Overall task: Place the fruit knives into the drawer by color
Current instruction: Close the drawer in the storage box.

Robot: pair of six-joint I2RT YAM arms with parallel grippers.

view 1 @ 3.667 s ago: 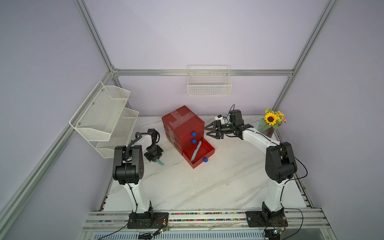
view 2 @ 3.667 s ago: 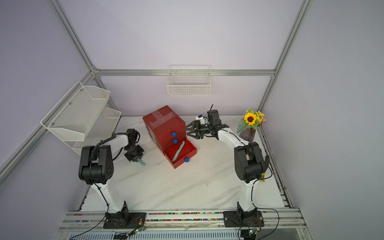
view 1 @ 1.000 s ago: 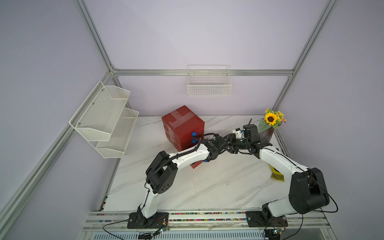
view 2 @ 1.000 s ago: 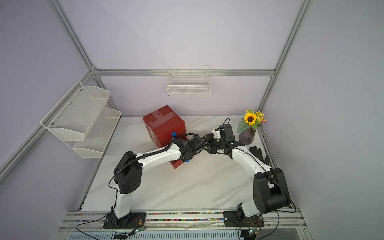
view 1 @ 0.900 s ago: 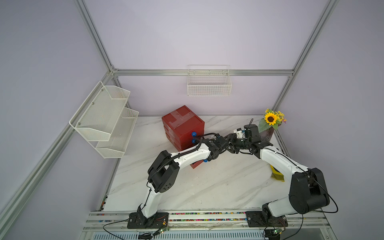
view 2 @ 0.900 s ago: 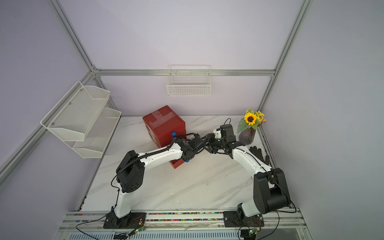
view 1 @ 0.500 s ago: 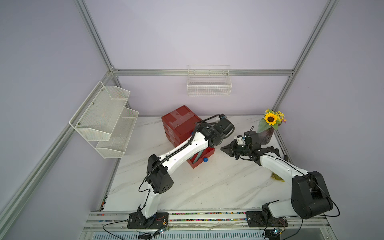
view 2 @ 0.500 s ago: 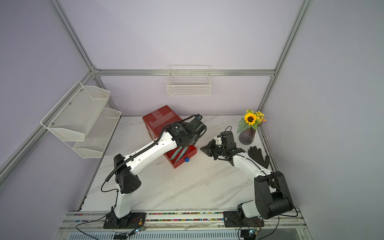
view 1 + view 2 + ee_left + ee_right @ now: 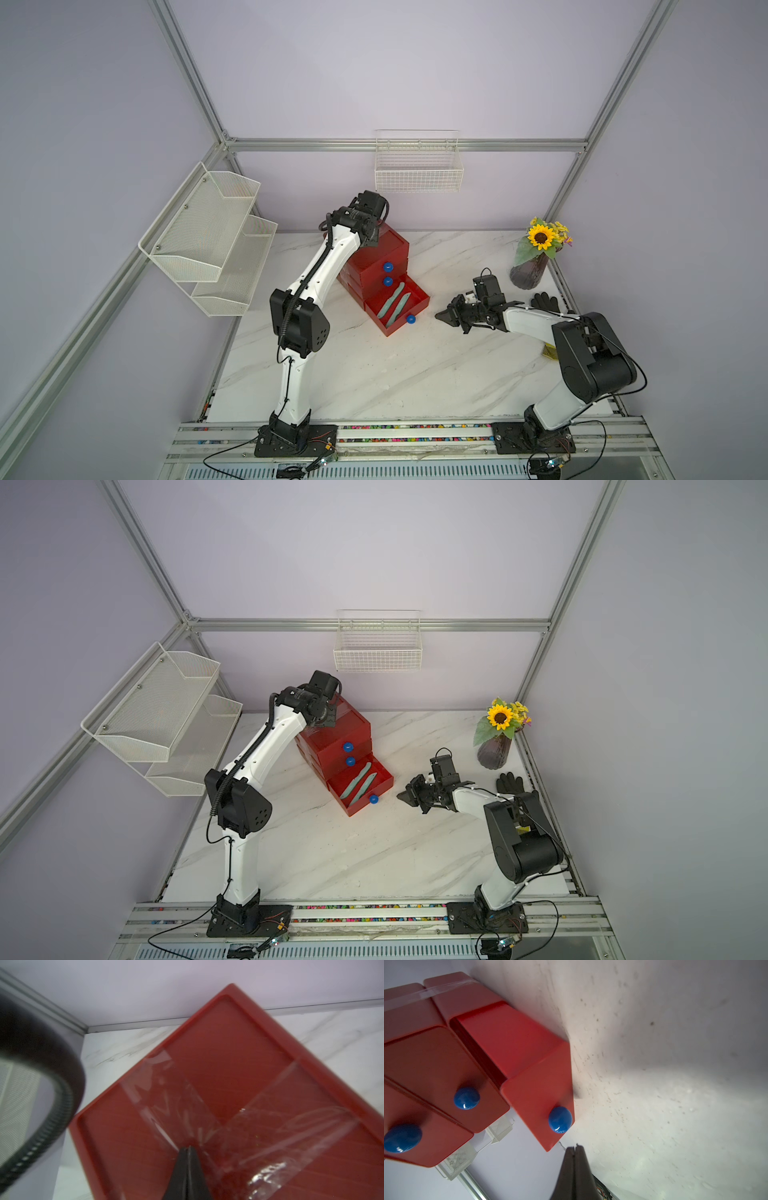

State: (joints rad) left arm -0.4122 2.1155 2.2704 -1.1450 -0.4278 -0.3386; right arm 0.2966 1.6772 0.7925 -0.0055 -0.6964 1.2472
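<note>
only in both top views are teal knives (image 9: 394,299) (image 9: 358,780) shown inside the open drawer (image 9: 419,307); left gripper (image 9: 188,1150) and right gripper (image 9: 574,1149) are closed tight, empty.

In both top views the left gripper (image 9: 188,1152) is largely hidden beneath its own wrist, above the small red three-drawer cabinet (image 9: 397,247). A yellow thing (image 9: 549,352) behind the right arm's elbow is mostly covered and cannot be identified.
</note>
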